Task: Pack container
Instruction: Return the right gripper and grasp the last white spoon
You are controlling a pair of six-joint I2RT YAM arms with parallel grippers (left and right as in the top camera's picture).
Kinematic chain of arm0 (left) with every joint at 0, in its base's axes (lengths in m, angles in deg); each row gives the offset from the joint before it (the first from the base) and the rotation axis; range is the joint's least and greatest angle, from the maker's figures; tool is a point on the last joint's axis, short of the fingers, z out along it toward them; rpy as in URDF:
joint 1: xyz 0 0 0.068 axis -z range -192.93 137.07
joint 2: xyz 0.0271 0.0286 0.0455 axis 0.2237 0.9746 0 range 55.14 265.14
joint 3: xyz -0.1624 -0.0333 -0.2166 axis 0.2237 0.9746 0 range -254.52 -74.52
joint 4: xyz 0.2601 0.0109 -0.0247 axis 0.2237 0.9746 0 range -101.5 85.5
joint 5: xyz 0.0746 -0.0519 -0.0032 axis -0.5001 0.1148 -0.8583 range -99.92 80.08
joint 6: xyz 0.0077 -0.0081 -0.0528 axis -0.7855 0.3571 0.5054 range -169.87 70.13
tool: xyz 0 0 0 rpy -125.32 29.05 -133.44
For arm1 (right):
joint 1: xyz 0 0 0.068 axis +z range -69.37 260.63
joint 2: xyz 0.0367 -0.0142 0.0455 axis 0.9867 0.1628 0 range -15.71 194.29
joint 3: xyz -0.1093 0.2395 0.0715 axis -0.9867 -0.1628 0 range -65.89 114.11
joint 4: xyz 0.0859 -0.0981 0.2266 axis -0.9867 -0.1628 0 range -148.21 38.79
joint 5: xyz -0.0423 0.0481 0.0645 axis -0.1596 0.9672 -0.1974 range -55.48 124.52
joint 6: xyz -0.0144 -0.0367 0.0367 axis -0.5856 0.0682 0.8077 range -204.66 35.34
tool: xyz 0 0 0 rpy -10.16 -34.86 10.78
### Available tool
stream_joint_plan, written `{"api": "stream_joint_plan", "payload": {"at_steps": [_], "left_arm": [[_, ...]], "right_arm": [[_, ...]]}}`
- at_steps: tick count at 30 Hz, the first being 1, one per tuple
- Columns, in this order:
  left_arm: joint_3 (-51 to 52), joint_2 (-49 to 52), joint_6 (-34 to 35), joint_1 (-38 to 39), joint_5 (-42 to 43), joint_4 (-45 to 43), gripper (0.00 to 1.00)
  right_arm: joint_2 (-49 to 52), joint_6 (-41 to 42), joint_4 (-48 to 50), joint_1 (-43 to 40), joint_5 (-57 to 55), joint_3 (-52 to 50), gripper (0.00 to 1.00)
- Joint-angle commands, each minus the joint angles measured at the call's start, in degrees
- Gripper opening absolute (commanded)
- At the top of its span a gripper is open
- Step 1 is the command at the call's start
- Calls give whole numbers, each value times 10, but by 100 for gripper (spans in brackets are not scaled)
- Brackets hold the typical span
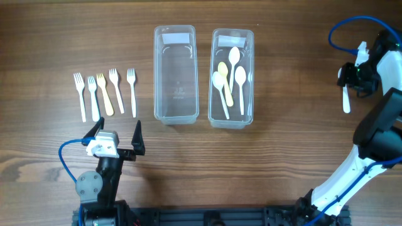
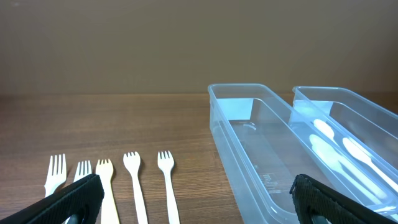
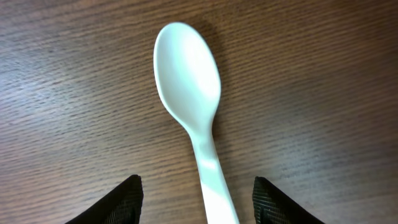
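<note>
Five plastic forks (image 1: pixel 104 94) lie in a row at the left of the table (image 1: pixel 282 157), tines pointing toward the far edge. Four are white and the middle one is yellowish.

Just on the near side of that row I have the left gripper (image 1: pixel 118 129). Its jaws are spread as wide as they go and hold nothing. In the left wrist view its two fingers (image 2: pixel 68 202) sit at the bottom corners, clear of the forks and containers.

Right of the forks, two clear oblong containers stand side by side, long sides parallel and close together.
- The left container (image 1: pixel 176 81) shows only its bare floor.
- The right container (image 1: pixel 252 81) holds four spoons (image 1: pixel 240 78), three white and one yellowish. Their bowls point toward the far end, and some of them overlap.

At the far right, well apart from both containers, a loose spoon (image 3: pixel 189 74), also white, lies on the wood with its bowl pointing away from the wrist camera. The right gripper (image 3: pixel 198 186) straddles the spoon's handle with its jaws partly open, one of the fingers (image 3: pixel 118 202) on each side. In the right wrist view a strip of table shows between each finger and the handle, so the spoon is not gripped.
</note>
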Motion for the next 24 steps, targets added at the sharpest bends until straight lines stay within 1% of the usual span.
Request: {"api": "stream_joint_plan", "payload": {"at_steps": [1, 3, 9, 12, 17, 19, 24], "left_arm": [[5, -4, -13, 3, -2, -1, 100], [5, -4, -13, 3, -2, -1, 100], [5, -4, -13, 3, -2, -1, 100], [5, -4, -13, 3, -2, -1, 100], [5, -4, -13, 3, -2, -1, 100], [5, -4, -13, 3, -2, -1, 100], [5, -4, -13, 3, -2, -1, 100]], "right_arm": [[9, -15, 16, 1, -8, -27, 55], [9, -24, 37, 1, -8, -46, 52], [9, -43, 88, 1, -8, -90, 51], [9, -43, 99, 1, -8, -98, 41], [10, -25, 107, 1, 24, -98, 17], [9, -21, 107, 2, 42, -96, 4], [-3, 31, 81, 10, 52, -66, 4]]}}
